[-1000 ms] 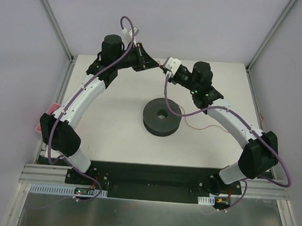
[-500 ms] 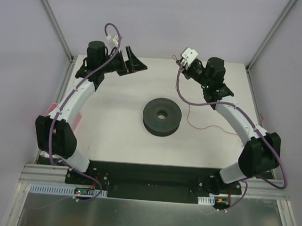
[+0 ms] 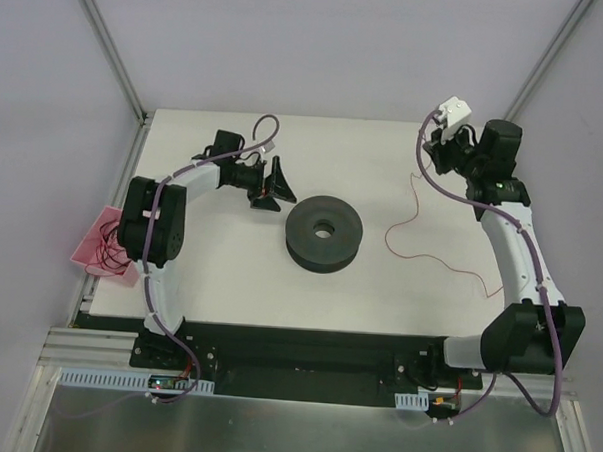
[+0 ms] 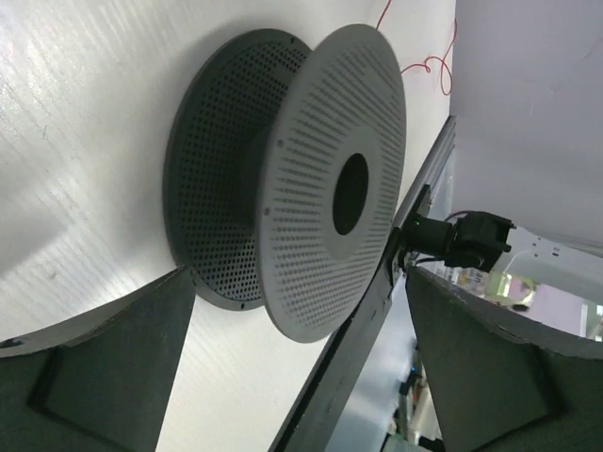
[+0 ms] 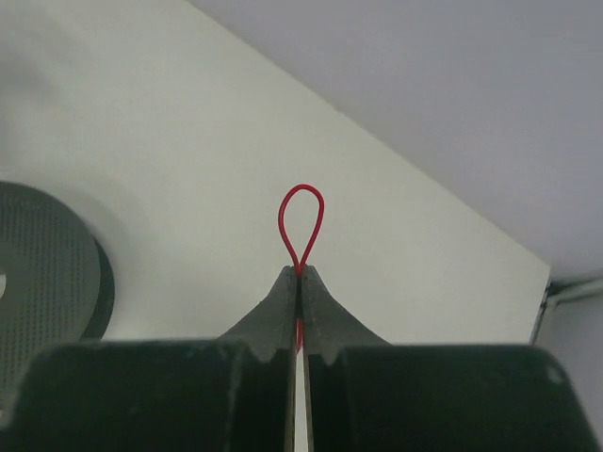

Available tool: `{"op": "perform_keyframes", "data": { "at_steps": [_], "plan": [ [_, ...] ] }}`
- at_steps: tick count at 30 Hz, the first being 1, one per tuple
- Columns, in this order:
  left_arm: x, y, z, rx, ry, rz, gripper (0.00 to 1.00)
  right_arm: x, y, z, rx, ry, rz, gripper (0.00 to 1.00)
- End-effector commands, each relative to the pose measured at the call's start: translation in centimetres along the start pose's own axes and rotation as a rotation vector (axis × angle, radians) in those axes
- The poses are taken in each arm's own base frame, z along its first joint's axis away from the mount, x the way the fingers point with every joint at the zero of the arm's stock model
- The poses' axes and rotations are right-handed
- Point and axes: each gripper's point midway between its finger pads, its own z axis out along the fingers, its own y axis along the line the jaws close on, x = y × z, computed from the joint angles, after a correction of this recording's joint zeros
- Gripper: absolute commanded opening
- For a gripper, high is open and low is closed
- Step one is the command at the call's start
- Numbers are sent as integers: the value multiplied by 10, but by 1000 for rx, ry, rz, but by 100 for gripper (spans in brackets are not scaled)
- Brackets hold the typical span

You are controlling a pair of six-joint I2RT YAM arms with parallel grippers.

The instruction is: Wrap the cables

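The cable is a thin red wire [image 3: 412,253] trailing over the white table right of a dark perforated spool [image 3: 323,232]. My right gripper [image 3: 432,158] hangs near the back right corner, shut on the wire. In the right wrist view a small red loop [image 5: 301,218] sticks out past the closed fingertips of that gripper [image 5: 300,273]. My left gripper [image 3: 282,184] sits just left of the spool, open and facing it. In the left wrist view the spool [image 4: 292,179] stands ahead of this gripper [image 4: 300,282] with nothing between the fingers [image 4: 104,367], and a bit of red wire [image 4: 433,66] shows beyond.
A pink tray [image 3: 93,239] holding more red wire hangs at the table's left edge. Grey walls and metal posts close in the back and sides. A black base rail [image 3: 306,351] runs along the near edge.
The left gripper opened, and its arm folded back and came down beside the spool's left. The right arm swung to the back right corner, drawing the red wire out with it.
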Motion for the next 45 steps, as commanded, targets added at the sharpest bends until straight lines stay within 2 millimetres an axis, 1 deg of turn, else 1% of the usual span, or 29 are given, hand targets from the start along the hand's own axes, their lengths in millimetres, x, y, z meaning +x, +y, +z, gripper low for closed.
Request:
{"op": "perform_keyframes", "data": {
  "at_steps": [1,2,4,6,8,10,12,13,15,16,18,19,20,22,24,27,29,31,33,35,39,41,42,43,44,45],
  "plan": [
    [6,-8,18,99,86,11,89,32,28,-27,-131,143,147,0],
    [9,-6,23,109,105,-8,86,44,25,-33,-129,186,168,0],
    [18,-3,33,129,146,-42,81,62,29,-40,-142,258,212,0],
    [25,2,41,128,170,-57,71,75,32,-47,-151,301,262,0],
    [27,3,45,135,182,-58,61,83,26,-52,-100,330,321,0],
    [27,2,48,145,185,-44,51,85,19,-56,-34,349,380,0],
    [23,-3,48,160,176,-12,37,84,16,-59,-8,349,420,0],
    [19,-7,47,164,168,10,28,82,17,-61,-13,339,428,0],
    [11,-20,42,180,147,79,7,76,20,-63,-40,311,407,1],
    [7,-31,38,189,133,126,0,72,21,-64,-45,291,397,0],
    [5,-48,29,195,110,226,0,63,21,-63,-50,263,407,0],
    [7,-59,24,197,106,282,0,59,22,-62,-62,256,418,0],
    [10,-70,17,199,100,339,0,57,26,-61,-87,254,429,0],
    [24,-86,8,189,100,460,0,51,32,-60,-123,241,432,0],
    [42,-88,4,140,111,595,0,53,39,-59,-140,245,425,0],
    [73,-85,6,53,152,803,0,55,54,-55,-174,263,395,1],
    [89,-82,5,18,172,920,0,55,61,-52,-169,273,367,1],
    [100,-78,7,-12,193,1023,0,53,72,-49,-184,274,324,1],
    [107,-76,8,-34,212,1102,0,50,83,-48,-214,267,296,1],
    [108,-74,10,-64,221,1161,0,49,98,-47,-261,263,277,1],
    [113,-79,13,-89,237,1291,0,45,124,-51,-358,229,248,1],
    [116,-81,12,-90,241,1330,9,43,136,-54,-410,204,231,1],
    [118,-83,11,-83,241,1342,11,42,141,-55,-431,189,219,1],
    [120,-84,10,-71,240,1357,16,42,146,-56,-452,179,206,1],
    [120,-86,9,-66,237,1373,23,43,149,-57,-468,175,193,1],
    [120,-88,8,-64,231,1386,27,43,151,-58,-482,169,182,1]
  ]
}}
